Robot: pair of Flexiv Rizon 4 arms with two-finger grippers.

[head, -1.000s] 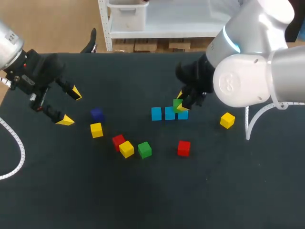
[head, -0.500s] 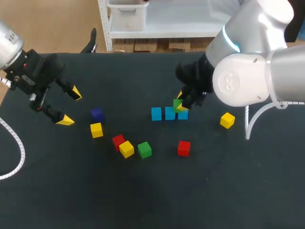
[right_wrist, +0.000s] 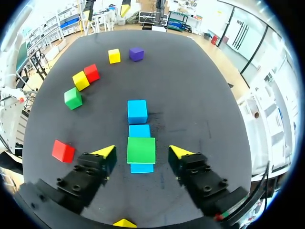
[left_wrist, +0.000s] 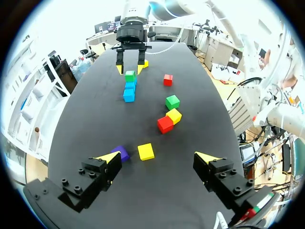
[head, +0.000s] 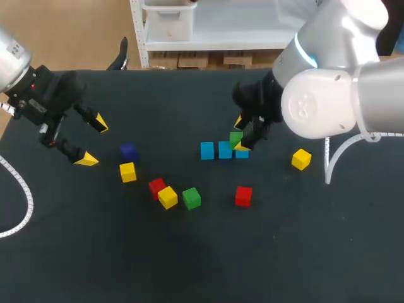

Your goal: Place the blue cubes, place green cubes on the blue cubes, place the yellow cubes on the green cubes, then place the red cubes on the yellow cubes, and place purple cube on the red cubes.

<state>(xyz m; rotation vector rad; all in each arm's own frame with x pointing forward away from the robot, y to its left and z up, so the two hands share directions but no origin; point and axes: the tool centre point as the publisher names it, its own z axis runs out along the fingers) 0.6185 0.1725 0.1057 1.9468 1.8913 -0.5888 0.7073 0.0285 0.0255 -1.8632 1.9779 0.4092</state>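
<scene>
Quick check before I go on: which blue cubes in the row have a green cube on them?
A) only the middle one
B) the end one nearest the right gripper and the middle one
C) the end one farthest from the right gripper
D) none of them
B: the green cube sits across the middle blue cube and the end blue cube between the open fingers of the right gripper; only the far blue cube is bare.
</scene>
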